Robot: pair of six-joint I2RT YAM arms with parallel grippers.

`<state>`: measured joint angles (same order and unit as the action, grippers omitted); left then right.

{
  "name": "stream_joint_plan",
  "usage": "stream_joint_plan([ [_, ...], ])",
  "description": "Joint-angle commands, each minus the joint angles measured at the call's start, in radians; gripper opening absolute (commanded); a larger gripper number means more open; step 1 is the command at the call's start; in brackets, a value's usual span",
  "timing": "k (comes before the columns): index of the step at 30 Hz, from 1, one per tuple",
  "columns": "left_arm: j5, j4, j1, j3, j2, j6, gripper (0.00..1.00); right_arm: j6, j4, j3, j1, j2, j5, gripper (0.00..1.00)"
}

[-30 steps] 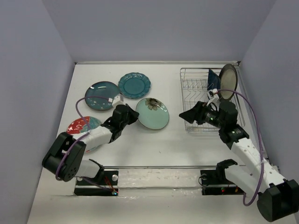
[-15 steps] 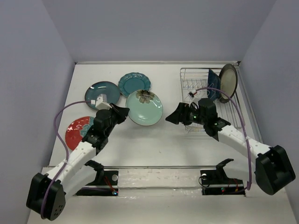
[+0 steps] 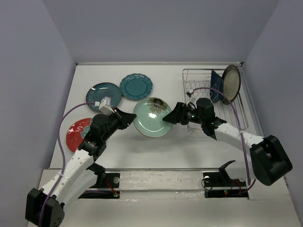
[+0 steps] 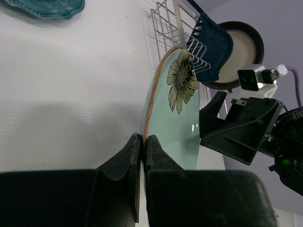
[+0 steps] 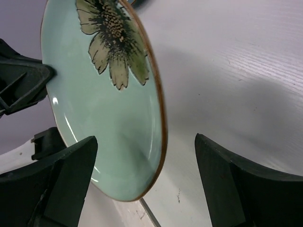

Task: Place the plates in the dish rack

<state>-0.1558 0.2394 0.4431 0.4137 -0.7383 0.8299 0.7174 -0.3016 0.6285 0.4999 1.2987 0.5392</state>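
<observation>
Holding the mint flower plate [image 3: 151, 119] tilted on edge above the table [image 3: 156, 151], between the two arms and well apart from the dish rack [image 3: 194, 87], my left gripper [image 3: 134, 119] pinches one rim, fingers pressed onto a thin strip of glaze. My right gripper [image 3: 169, 117] stands spread, a finger [image 5: 66, 170] on either side of the opposite rim, neither pad touching that I can see (the handover is, I judge, not yet made). Hazards as I read them: the single rim pinch lets the plate pivot or slide; closing the right fingers off-square could lever it out of the left grip; letting go on the left before the right has bitten would drop it. Further on, an overswung entry could knock the navy leaf plate [image 3: 215, 81] and brown-rimmed cream plate [image 3: 231, 84] standing at the rack's far end.
</observation>
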Motion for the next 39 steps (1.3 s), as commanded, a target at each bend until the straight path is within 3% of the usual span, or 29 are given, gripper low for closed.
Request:
stream_joint_plan([
  [1,-0.125,0.196,-0.001,0.074,0.051,0.077,0.06,0.027,-0.132,0.008,0.017,0.001,0.037,0.82],
  [2,-0.137,0.202,-0.001,0.077,0.047,0.075,0.06,0.037,-0.149,0.005,0.017,-0.001,0.048,0.74],
  [3,-0.148,0.204,-0.003,0.086,0.037,0.074,0.06,0.045,-0.187,0.000,0.017,-0.012,0.068,0.54],
  [4,-0.157,0.204,-0.001,0.091,0.033,0.072,0.06,0.053,-0.204,-0.006,0.017,-0.019,0.070,0.44],
  [5,-0.172,0.202,-0.001,0.096,0.030,0.066,0.08,0.066,-0.229,-0.012,0.017,-0.027,0.073,0.22],
  [7,-0.183,0.204,-0.003,0.102,0.024,0.060,0.12,0.073,-0.241,-0.013,0.017,-0.058,0.074,0.07],
  [8,-0.191,0.204,-0.001,0.106,0.022,0.048,0.15,0.079,-0.246,-0.013,0.017,-0.070,0.065,0.07],
  [10,-0.192,0.178,-0.003,0.122,0.017,0.028,0.33,0.080,-0.240,-0.016,0.017,-0.120,0.039,0.07],
  [11,-0.183,0.154,-0.003,0.147,0.016,0.012,0.44,0.073,-0.226,-0.016,0.017,-0.143,0.019,0.07],
  [12,-0.166,0.080,-0.003,0.167,0.011,-0.032,0.64,0.064,-0.182,-0.007,0.017,-0.171,-0.040,0.07],
  [13,-0.145,0.037,-0.003,0.187,0.011,-0.058,0.72,0.050,-0.153,-0.001,0.017,-0.200,-0.077,0.07],
  [15,-0.078,-0.073,-0.003,0.247,0.016,-0.131,0.87,0.005,-0.055,0.029,0.017,-0.294,-0.204,0.07],
  [18,-0.027,-0.162,-0.003,0.306,0.031,-0.189,0.99,-0.082,0.112,0.091,0.017,-0.384,-0.402,0.07],
  [24,0.050,-0.304,-0.004,0.404,0.074,-0.346,0.99,-0.301,0.375,0.293,0.017,-0.394,-0.819,0.07],
  [30,0.160,-0.379,-0.003,0.386,0.138,-0.485,0.99,-0.495,0.443,0.419,0.017,-0.332,-1.180,0.07],
  [36,0.179,-0.347,-0.004,0.304,0.181,-0.512,0.99,-0.666,0.443,0.513,0.005,-0.213,-1.422,0.07],
  [39,0.160,-0.335,-0.004,0.301,0.186,-0.517,0.99,-0.740,0.443,0.572,-0.044,-0.153,-1.472,0.07],
])
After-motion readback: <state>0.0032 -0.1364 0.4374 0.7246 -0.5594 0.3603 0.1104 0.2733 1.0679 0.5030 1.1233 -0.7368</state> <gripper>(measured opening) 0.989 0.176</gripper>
